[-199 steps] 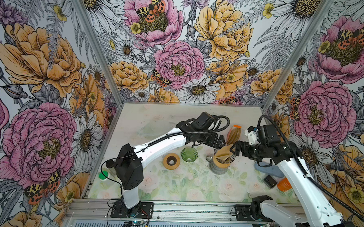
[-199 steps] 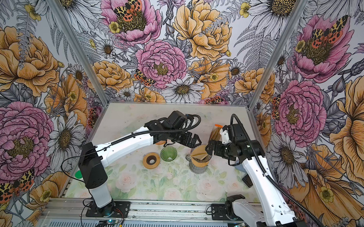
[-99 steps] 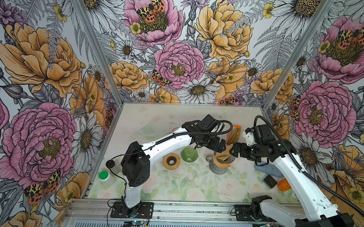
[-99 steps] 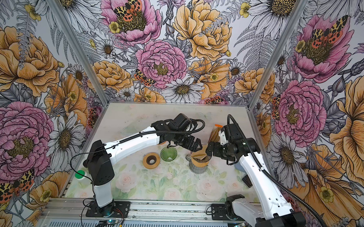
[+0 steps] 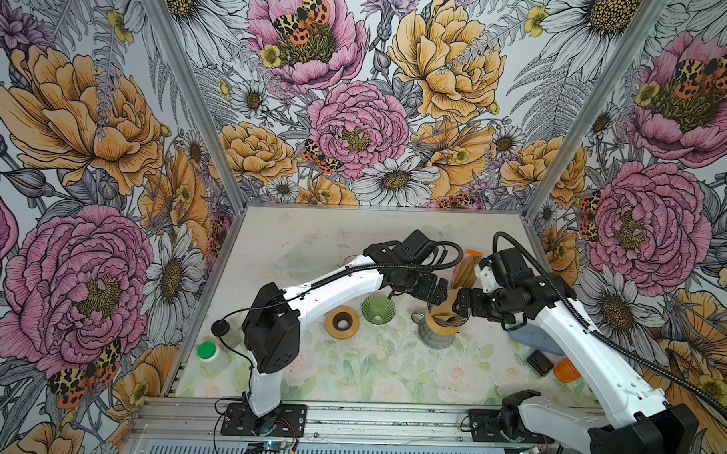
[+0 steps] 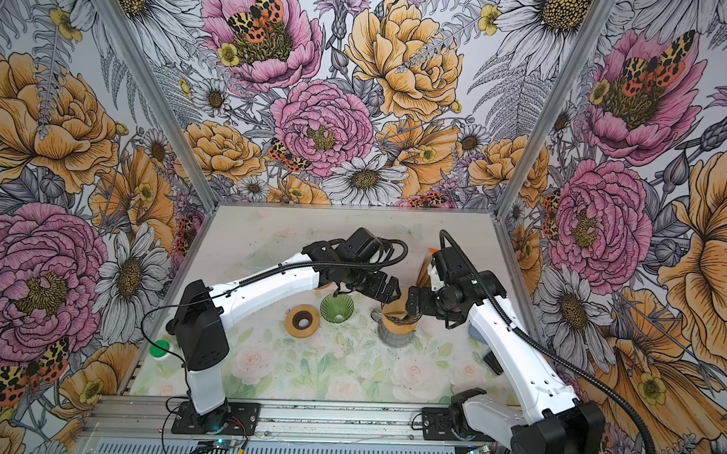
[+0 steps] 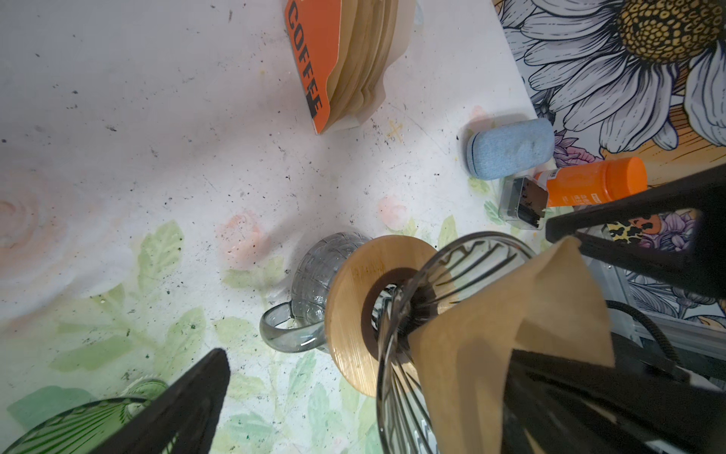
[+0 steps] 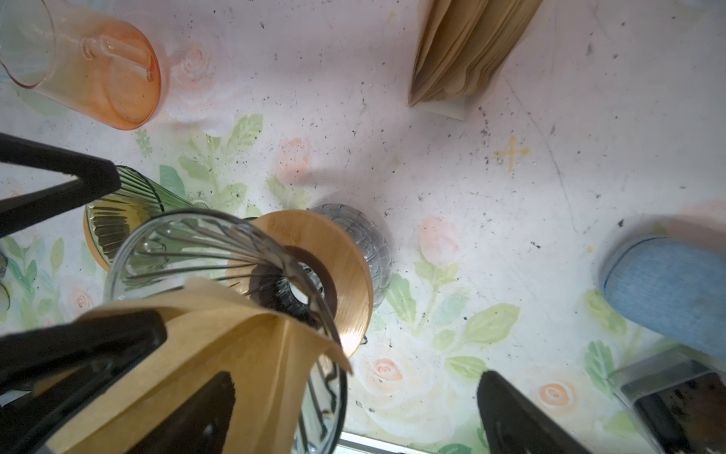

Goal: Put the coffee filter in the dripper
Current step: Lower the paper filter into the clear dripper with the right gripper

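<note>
The brown paper coffee filter is sitting point-down in the clear glass dripper, top edge poking up past the rim. The dripper sits in a wooden collar on top of a grey glass mug, out in the middle of the worktop.

In both top views the left tool and right tool face each other right over the dripper. Both are spread wide and neither is pinching anything.

From the left wrist, the filter is between that tool's fingers, crowded up against one of them. The other finger is well off to the side by the green dripper.

It's the same from the right wrist. The paper hugs one finger, and the far one is well clear. I honestly can't tell if either near finger actually touches the paper.

Other stuff around: the stack of spare filters in its orange COFFEE holder, a loose wooden ring beside the green dripper, and an orange bottle.
</note>
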Available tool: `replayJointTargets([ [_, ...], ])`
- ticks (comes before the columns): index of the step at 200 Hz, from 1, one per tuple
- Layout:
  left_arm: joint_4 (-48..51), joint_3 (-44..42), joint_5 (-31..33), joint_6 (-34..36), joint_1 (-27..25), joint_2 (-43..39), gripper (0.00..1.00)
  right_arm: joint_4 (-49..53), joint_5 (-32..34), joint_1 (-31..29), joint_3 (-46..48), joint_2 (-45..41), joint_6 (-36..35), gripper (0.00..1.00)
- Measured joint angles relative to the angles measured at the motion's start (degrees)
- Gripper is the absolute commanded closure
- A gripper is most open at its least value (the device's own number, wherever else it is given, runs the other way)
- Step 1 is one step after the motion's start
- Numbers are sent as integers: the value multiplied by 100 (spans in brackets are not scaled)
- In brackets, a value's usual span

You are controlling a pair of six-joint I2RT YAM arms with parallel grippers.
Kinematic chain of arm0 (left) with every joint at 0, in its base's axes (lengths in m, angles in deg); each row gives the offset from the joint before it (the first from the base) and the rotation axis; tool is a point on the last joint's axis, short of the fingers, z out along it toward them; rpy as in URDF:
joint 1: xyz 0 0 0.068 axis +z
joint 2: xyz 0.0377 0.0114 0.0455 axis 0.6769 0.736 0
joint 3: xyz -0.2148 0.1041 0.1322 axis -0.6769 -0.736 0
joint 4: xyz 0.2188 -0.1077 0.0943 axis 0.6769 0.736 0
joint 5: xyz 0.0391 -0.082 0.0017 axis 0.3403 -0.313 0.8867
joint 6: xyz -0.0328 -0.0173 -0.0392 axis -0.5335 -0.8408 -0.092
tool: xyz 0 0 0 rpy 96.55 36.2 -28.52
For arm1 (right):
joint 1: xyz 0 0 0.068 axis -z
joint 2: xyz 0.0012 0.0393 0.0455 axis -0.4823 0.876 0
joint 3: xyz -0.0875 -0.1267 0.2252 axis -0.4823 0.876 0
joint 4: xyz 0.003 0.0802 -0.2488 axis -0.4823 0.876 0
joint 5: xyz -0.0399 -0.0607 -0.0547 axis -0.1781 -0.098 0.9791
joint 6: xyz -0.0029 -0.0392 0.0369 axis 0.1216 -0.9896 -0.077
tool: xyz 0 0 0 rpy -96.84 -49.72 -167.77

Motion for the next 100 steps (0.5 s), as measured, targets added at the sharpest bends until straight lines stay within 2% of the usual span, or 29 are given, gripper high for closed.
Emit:
replayJointTargets([
  [100, 20, -153, 304, -129, -15, 0, 1, -7, 319, -74, 201, 109, 17, 3],
])
